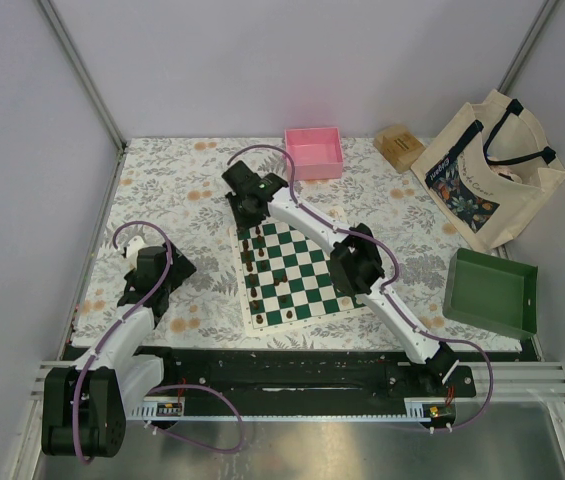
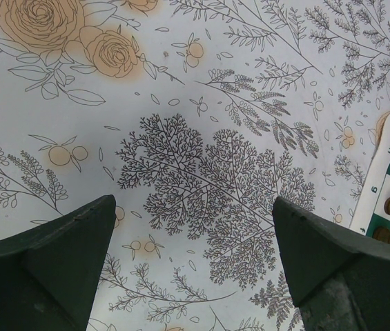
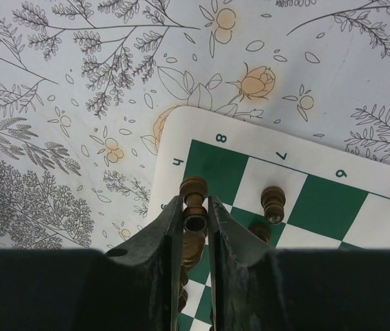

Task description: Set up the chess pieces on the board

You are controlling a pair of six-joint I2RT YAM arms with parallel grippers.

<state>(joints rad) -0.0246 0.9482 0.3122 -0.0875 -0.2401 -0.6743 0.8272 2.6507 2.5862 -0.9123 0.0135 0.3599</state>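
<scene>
The right arm reaches across the board (image 1: 304, 290) to its far left corner, where the right gripper (image 3: 195, 204) is pinched on a dark piece (image 3: 194, 186) that stands upright on the green corner square (the one by the printed 8 and h). Two more dark pieces (image 3: 273, 203) stand just beside it on neighbouring squares. From above, a line of dark pieces (image 1: 252, 265) runs along the board's left edge, while a few others stand scattered further in. The left gripper (image 2: 193, 207) hangs over the flowered table (image 2: 201, 103) to the left of the board, its fingers (image 2: 77, 255) spread wide with nothing between them. A pink tray (image 1: 314, 152) sits beyond the board, a green tray (image 1: 490, 292) to its right, and a tote bag (image 1: 487, 170) in the far right corner.
</scene>
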